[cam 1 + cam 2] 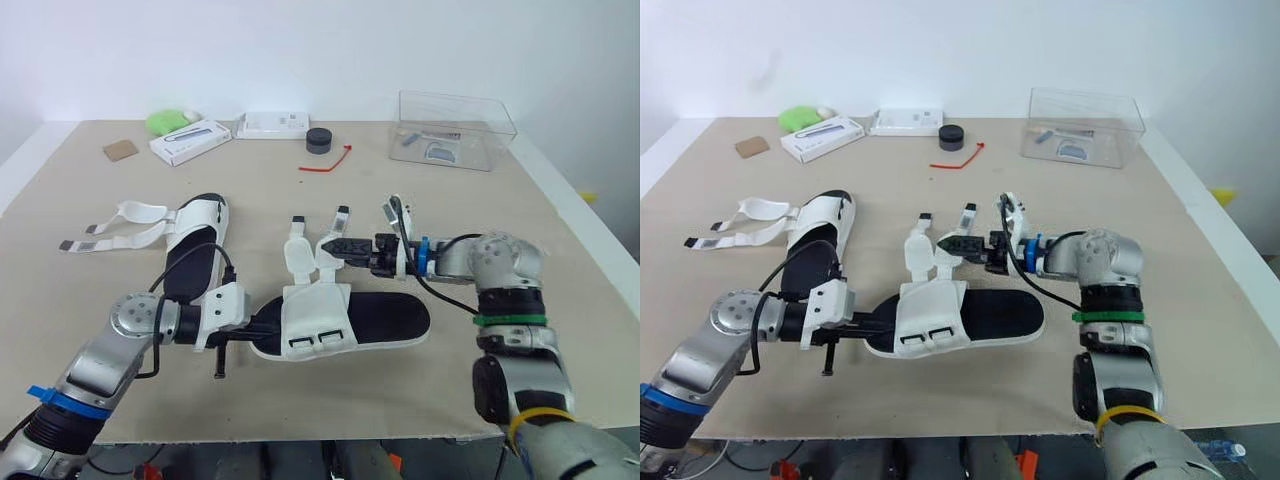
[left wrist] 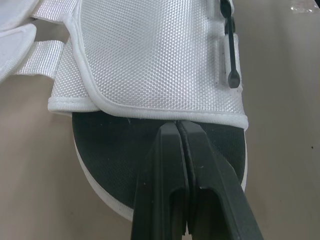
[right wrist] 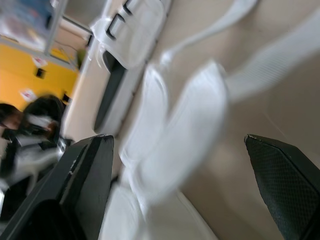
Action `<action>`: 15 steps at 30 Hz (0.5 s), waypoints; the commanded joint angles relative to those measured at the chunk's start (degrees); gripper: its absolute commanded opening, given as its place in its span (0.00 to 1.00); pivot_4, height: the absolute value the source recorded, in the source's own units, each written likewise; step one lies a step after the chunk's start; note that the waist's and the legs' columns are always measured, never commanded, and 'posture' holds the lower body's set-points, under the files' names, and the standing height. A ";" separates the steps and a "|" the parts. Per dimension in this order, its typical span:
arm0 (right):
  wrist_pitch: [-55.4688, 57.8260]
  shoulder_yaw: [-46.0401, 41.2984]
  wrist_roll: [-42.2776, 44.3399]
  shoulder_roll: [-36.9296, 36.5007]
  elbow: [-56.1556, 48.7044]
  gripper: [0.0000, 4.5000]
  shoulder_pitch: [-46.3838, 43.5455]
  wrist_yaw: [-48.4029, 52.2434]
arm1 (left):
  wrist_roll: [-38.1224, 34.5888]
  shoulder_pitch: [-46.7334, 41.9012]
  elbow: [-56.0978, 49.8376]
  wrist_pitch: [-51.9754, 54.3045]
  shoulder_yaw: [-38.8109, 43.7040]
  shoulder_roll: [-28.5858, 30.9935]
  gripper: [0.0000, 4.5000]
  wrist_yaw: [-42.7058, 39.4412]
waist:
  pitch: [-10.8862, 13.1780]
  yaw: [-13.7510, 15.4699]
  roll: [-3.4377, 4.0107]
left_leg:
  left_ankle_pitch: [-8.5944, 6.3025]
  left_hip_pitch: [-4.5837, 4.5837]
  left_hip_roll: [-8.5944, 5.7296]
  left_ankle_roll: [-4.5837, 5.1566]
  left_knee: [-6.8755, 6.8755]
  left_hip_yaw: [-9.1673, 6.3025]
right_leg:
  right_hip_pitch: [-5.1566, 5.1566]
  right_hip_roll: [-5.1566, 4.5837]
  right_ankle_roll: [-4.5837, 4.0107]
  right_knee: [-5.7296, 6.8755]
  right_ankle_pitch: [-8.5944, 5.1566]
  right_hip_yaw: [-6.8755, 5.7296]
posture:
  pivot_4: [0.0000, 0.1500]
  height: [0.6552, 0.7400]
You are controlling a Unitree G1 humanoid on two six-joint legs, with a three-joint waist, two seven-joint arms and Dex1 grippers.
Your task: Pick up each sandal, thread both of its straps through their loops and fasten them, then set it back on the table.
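Note:
The near sandal (image 1: 385, 318), black sole with a white upper (image 1: 315, 318), lies in front of me, and its two white straps (image 1: 300, 250) stick up loose behind it. My left gripper (image 1: 266, 328) is shut, its tips (image 2: 177, 126) resting on the black insole (image 2: 115, 145) at the edge of the upper (image 2: 150, 55). My right gripper (image 1: 337, 249) is open beside the loose strap flaps (image 3: 185, 125), which sit between its fingers (image 3: 85, 185) untouched. A second sandal (image 1: 195, 250) lies to the left with both straps (image 1: 115, 228) spread out on the table.
At the back of the beige table (image 1: 300, 200) stand a clear plastic box (image 1: 455, 130), two white boxes (image 1: 190, 140), a black round object (image 1: 319, 140), a red tie (image 1: 325, 162), a green object (image 1: 168, 121) and a brown card (image 1: 120, 150).

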 commanded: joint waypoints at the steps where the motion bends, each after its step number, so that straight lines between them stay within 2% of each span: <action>1: -1.49 -4.03 0.15 1.62 6.15 1.00 -4.38 -1.83 | 0.43 -0.29 -0.19 -1.16 0.34 -0.30 0.01 0.39 | 0.00 -0.01 0.00 | 0.00 -0.01 0.00 0.00 0.00 0.00 | 0.00 0.00 0.00 0.00 0.00 0.00 | 1.00 1.00; 4: -7.01 -7.23 -1.09 4.09 17.32 1.00 -9.17 -4.41 | 0.52 0.36 -1.06 -1.09 0.35 -0.62 0.01 1.10 | 0.00 -0.11 0.00 | 0.00 -0.03 -0.02 0.00 -0.01 0.00 | 0.00 -0.03 0.00 -0.02 0.00 -0.01 | 1.00 1.00; 8: -13.85 -9.14 -3.02 4.82 26.04 1.00 -13.38 -5.57 | 0.54 1.35 -1.69 -1.22 0.46 -0.48 0.01 1.61 | 0.00 -0.32 0.00 | -0.01 -0.04 -0.03 0.00 -0.03 0.00 | 0.00 -0.06 0.01 -0.04 0.01 -0.01 | 1.00 1.00; 15: -20.81 -7.49 -7.65 4.81 34.14 1.00 -18.17 -2.19 | 0.49 2.13 -2.03 -1.32 0.59 -0.51 0.01 2.23 | 0.00 -0.57 0.00 | -0.01 -0.05 -0.04 0.01 -0.05 0.01 | 0.00 -0.09 0.02 -0.05 0.00 -0.01 | 1.00 1.00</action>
